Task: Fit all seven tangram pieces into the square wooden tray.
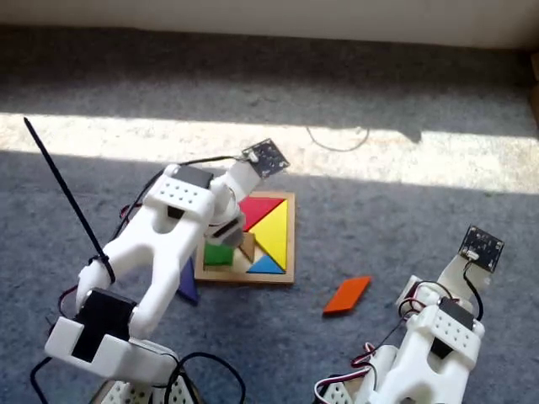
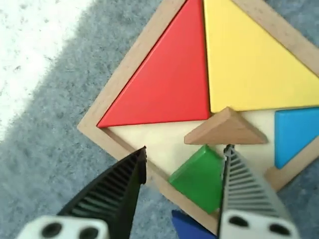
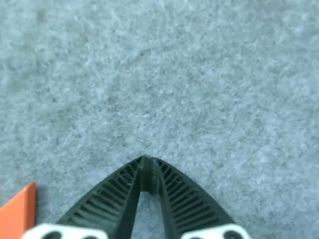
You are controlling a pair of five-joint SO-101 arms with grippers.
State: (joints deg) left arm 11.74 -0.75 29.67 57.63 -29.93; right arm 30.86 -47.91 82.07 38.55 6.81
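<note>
Now left end effector (image 2: 186, 149) partly open, empty, above green piece (image 2: 199, 177).

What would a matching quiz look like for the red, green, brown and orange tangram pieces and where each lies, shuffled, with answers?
1 red triangle
2 green piece
3 brown triangle
4 orange parallelogram

A on the carpet, away from the tray
B in the tray, full edge against the yellow triangle
C at the tray's rim, between the open fingers of the left gripper
D on the tray's bare floor, between red and green

Pairs: 1-B, 2-C, 3-D, 4-A
</note>
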